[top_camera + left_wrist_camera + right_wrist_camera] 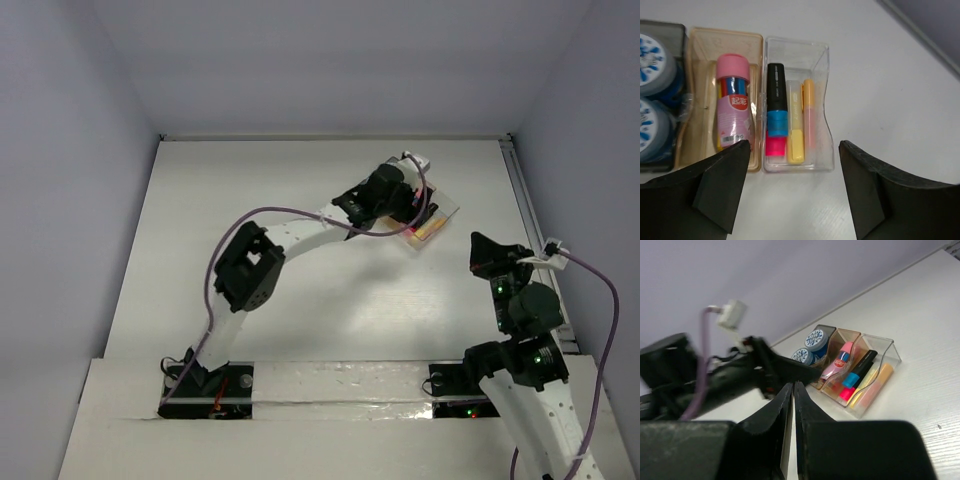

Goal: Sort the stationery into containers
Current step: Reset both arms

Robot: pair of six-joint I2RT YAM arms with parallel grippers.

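In the left wrist view three joined trays lie just beyond my open, empty left gripper (792, 190). The dark grey tray (670, 25) holds two blue-and-white pots (652, 60). The amber tray (700, 37) holds the pink-topped stick (734, 105). The clear tray (822, 65) holds a black-blue marker (776, 100) with a pink end, a yellow marker (795, 135) and an orange marker (809, 115). From above, the left gripper (405, 205) hovers over the tray cluster (440, 215). My right gripper (487, 250) is shut and empty, near-right of the trays (890, 352).
A metal rail (530, 210) runs along the table's right edge, close to the trays. The left arm and its purple cable (715, 380) cross the right wrist view left of the trays. Walls enclose the table at the back and both sides.
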